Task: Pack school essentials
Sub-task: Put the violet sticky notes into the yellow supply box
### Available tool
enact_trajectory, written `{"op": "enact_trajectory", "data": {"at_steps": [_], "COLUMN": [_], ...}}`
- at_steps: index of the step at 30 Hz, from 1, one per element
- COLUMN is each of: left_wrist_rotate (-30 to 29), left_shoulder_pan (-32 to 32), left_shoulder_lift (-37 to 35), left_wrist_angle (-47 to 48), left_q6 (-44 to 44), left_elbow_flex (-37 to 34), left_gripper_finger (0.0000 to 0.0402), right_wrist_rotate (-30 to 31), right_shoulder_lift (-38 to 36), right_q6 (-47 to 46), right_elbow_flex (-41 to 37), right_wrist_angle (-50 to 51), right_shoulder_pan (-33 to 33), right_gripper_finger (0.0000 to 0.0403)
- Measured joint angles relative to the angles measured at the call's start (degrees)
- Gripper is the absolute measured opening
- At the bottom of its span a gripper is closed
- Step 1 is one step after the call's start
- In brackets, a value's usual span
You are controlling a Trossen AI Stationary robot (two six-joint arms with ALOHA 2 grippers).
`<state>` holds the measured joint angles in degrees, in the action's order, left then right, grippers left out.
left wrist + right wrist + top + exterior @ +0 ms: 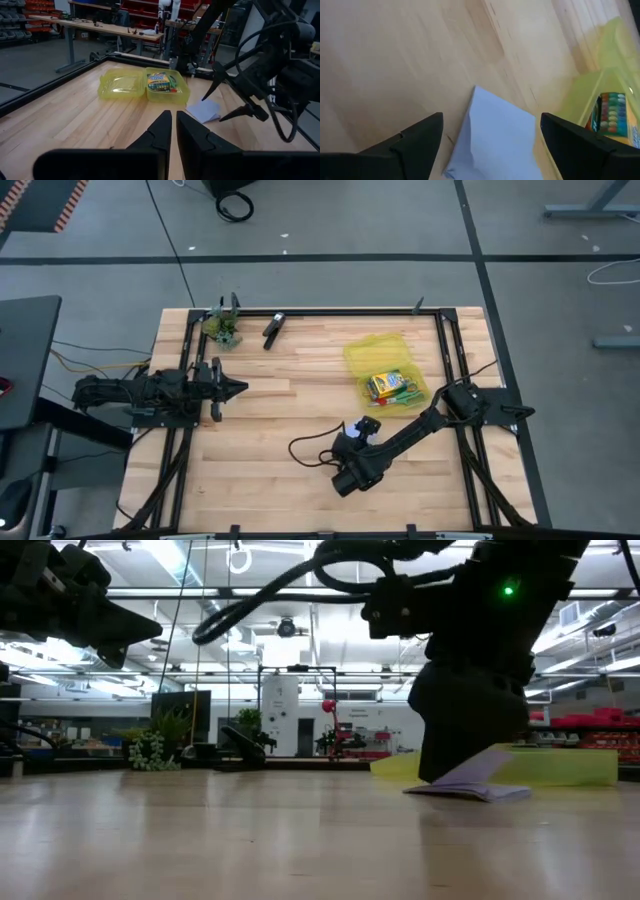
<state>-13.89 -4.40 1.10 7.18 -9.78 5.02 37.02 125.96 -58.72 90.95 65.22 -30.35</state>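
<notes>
The pale blue note pad (500, 135) lies flat on the wood, also visible in the low view (470, 786) and the left wrist view (205, 110). My right gripper (490, 150) hovers over it, open wide, one finger on each side and clear of it. In the high view the right gripper (358, 436) stands near the table's middle, toward the near edge. An open yellow-green case (385, 365) sits toward the far right; the crayon box (384, 386) lies inside it. My left gripper (236, 388) waits shut at the left side.
A black clip (273, 327) and a small green leafy clump (225, 330) sit by the far edge. A black frame rail (340, 311) borders the table. A black cable (305, 448) loops off my right arm. Bare wood lies between the two arms.
</notes>
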Motion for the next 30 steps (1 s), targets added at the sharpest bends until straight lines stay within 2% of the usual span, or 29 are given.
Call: {"op": "enact_trajectory", "data": {"at_steps": [12, 24, 30], "left_wrist_rotate": [0.0, 0.0, 0.0], "left_shoulder_pan": [0.0, 0.0, 0.0], "left_shoulder_lift": [0.0, 0.0, 0.0], "left_wrist_angle": [0.0, 0.0, 0.0], "left_q6": [0.0, 0.0, 0.0], "left_elbow_flex": [0.0, 0.0, 0.0], "left_gripper_finger": [0.0032, 0.0026, 0.0029], "right_wrist_rotate": [-2.8, -2.6, -3.6], "right_shoulder_lift": [-0.2, -0.3, -0.3], "right_q6": [-1.1, -1.4, -1.2], "right_elbow_flex": [-3.4, -5.6, -5.6], "right_wrist_angle": [-1.6, 1.0, 0.9], "right_shoulder_pan": [0.0, 0.2, 0.2], "right_gripper_finger": [0.0331, 0.0330, 0.0300]}}
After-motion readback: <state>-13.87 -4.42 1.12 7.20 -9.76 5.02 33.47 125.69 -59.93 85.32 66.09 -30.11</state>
